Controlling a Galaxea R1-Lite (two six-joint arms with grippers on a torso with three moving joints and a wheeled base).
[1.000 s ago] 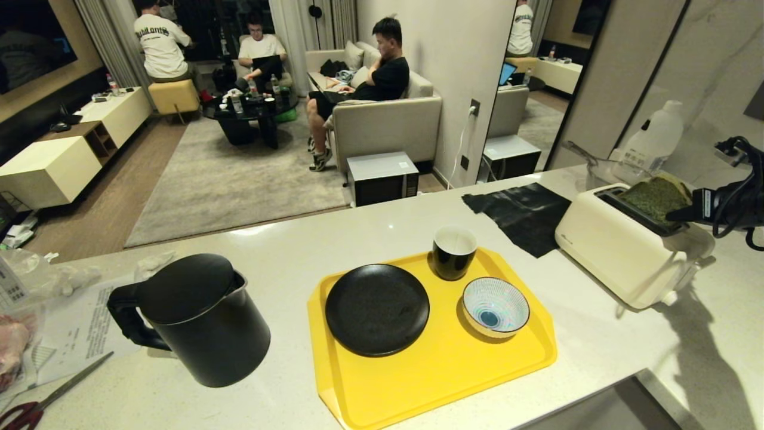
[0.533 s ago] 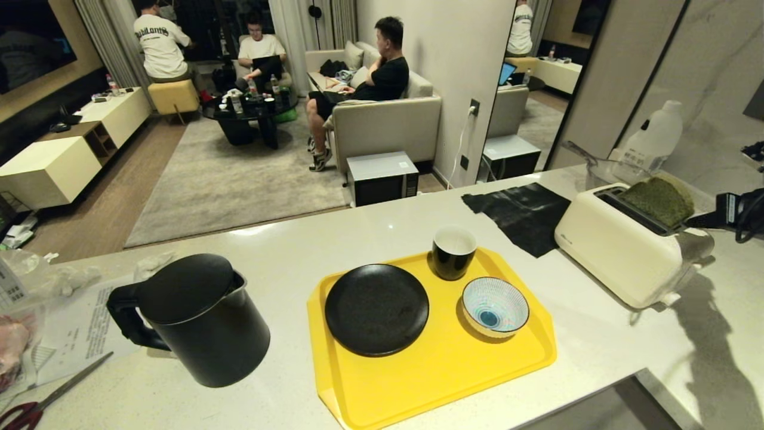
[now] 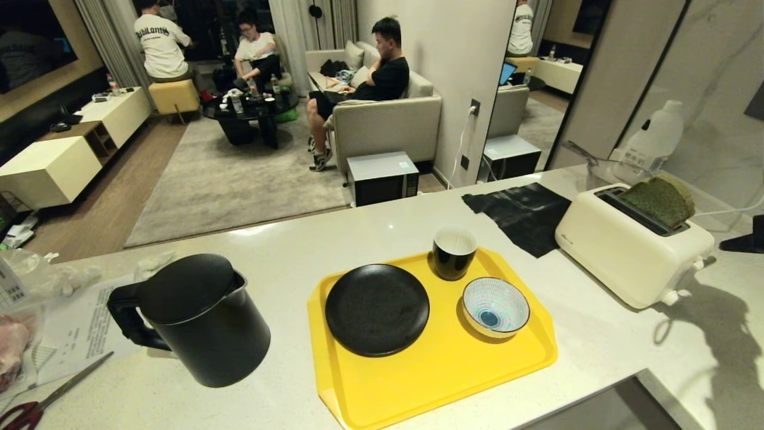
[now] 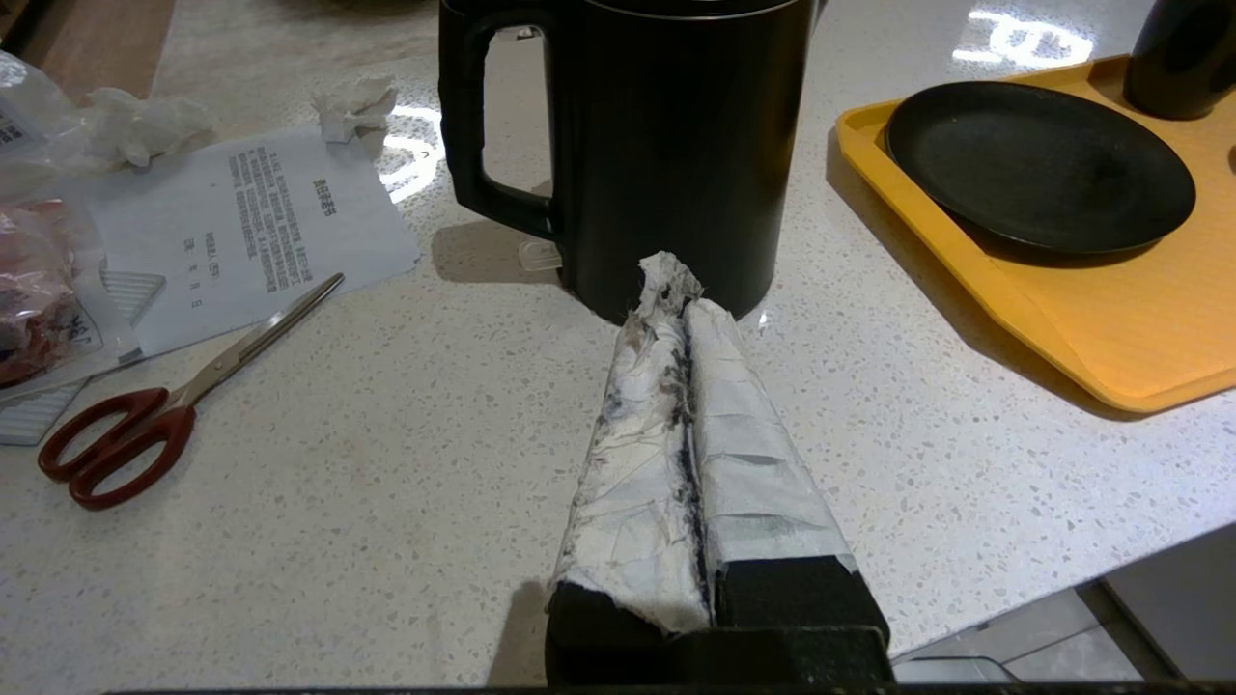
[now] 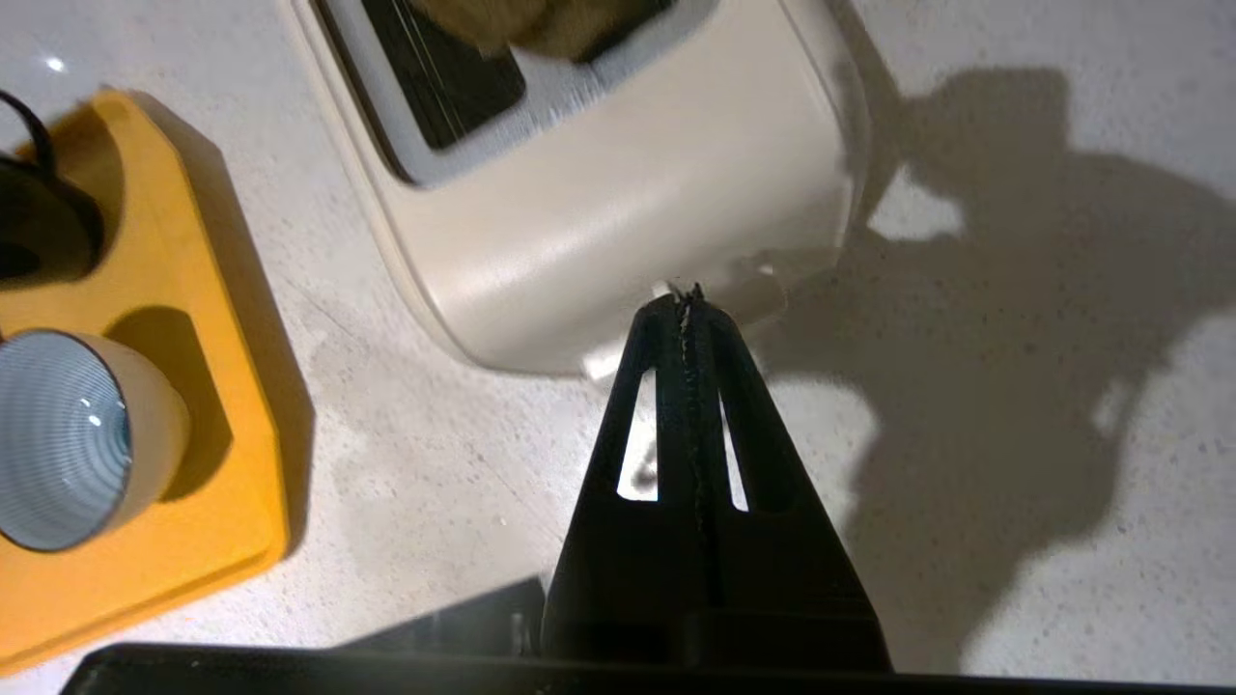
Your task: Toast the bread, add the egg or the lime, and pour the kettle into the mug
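The bread (image 3: 659,200) stands in the slot of the cream toaster (image 3: 632,251), its green top sticking out. My right gripper (image 3: 725,245) is at the far right edge, shut and empty. In the right wrist view its tips (image 5: 686,294) hover by the end wall of the toaster (image 5: 618,222). The black kettle (image 3: 191,322) stands at the left of the counter. My left gripper (image 4: 673,280), with taped white fingers, is shut and empty just short of the kettle (image 4: 666,145). The mug (image 3: 454,252) stands on the yellow tray (image 3: 441,382). The egg and lime are out of view.
The tray also bears a black plate (image 3: 376,309) and a striped bowl (image 3: 495,307). Red-handled scissors (image 4: 145,425), a printed sheet (image 4: 241,222) and plastic bags lie left of the kettle. A black cloth (image 3: 519,215) and a white bottle (image 3: 653,140) are behind the toaster. People sit in the room beyond.
My right gripper has drawn back to the right, away from the bread, and is now almost out of the head view. The bread stays in the toaster slot. The left arm has not moved.
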